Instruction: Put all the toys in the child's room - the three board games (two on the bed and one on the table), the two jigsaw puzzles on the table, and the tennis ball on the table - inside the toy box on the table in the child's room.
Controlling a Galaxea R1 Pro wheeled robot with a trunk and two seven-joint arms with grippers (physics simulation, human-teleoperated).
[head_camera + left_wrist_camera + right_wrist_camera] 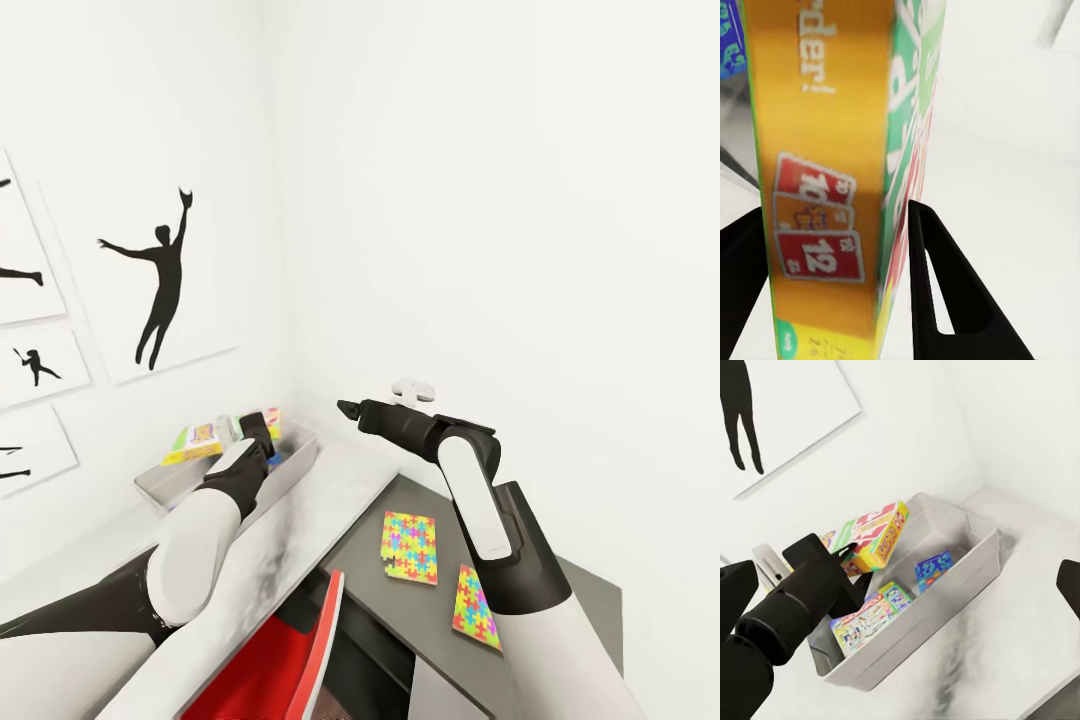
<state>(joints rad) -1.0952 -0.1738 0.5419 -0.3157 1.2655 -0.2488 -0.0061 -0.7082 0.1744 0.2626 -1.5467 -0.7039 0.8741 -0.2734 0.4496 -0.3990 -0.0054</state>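
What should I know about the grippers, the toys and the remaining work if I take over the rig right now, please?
Left gripper: fingers shut on the Skip-Bo board game, held on edge over the toy box.
Right gripper: holds nothing, raised above the dark grey surface; whether its fingers are open I cannot tell.
Done: two board games already lie inside the toy box, one white-and-green, one blue.
Left: release the Skip-Bo box into the bin, then fetch the two jigsaw puzzles lying on the dark grey surface. The tennis ball's whereabouts I cannot confirm.
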